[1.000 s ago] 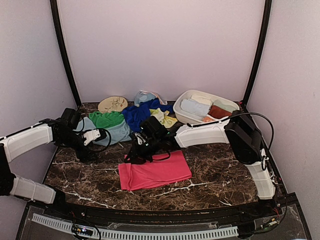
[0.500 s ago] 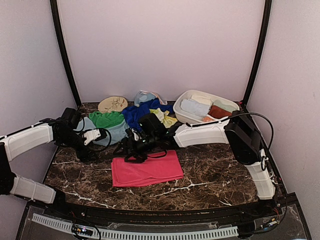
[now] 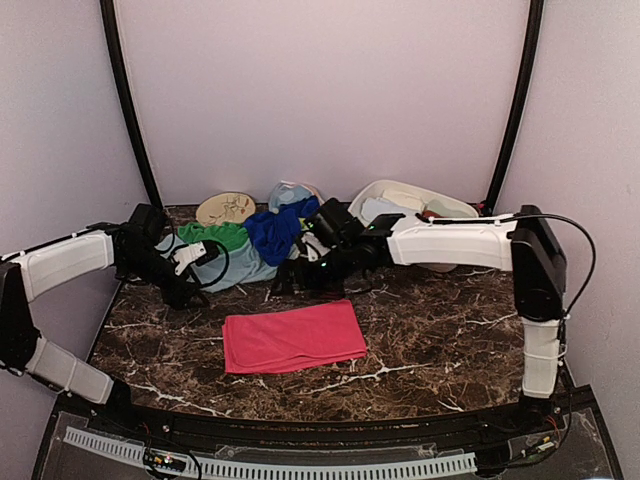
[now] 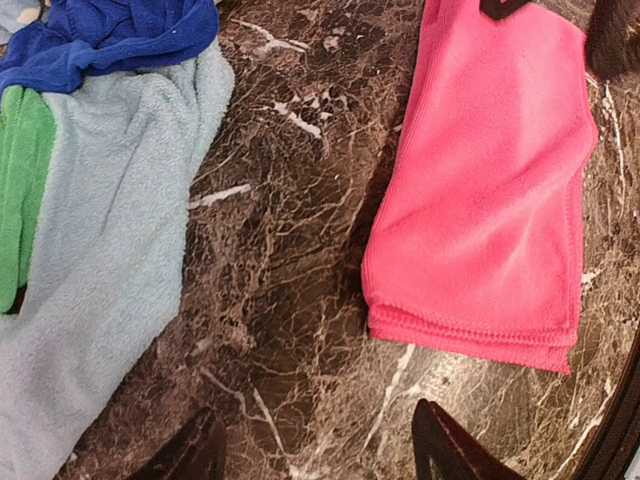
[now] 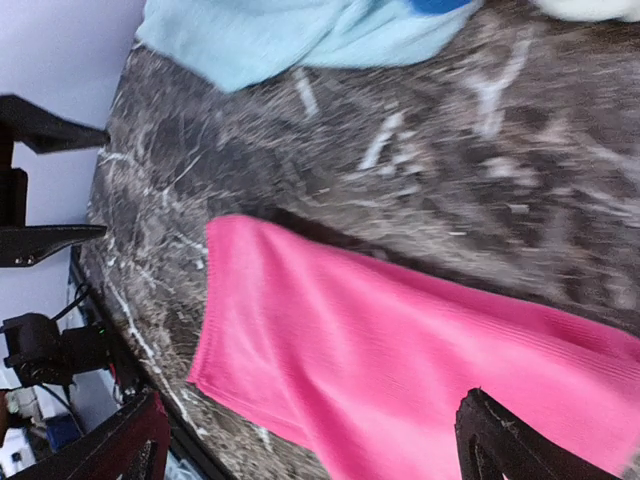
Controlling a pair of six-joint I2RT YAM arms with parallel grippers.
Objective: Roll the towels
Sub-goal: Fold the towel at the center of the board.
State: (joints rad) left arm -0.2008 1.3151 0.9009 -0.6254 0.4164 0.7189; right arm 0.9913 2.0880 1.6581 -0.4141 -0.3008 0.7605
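Near the middle of the dark white-veined marble table [image 3: 440, 330], the folded pink-red terry towel [image 3: 292, 337] lies flat, untouched. Rolling it tightly likely wants one short edge pinched evenly — both corners together. The right gripper [image 5: 320, 440] and left gripper [image 4: 320, 455] hover near it, fingers spread, empty.

You are looking into a robot test cell in a lab, not a lived-in room. Plain pale walls [image 3: 320, 90] close in the left, far and right sides, and black struts [image 3: 128, 100] run up the far corners. The left arm [image 3: 65, 262] and the right arm [image 3: 450, 243], both white and black, are bolted at the near edge of a dark marble-patterned tabletop [image 3: 430, 340], by a slotted white strip [image 3: 270, 467]. A black cable [image 3: 577, 230] loops off the right arm. Household things lie at the far side: towels [image 3: 270, 228], a white basin [image 3: 395, 185], a tan disc [image 3: 226, 208].
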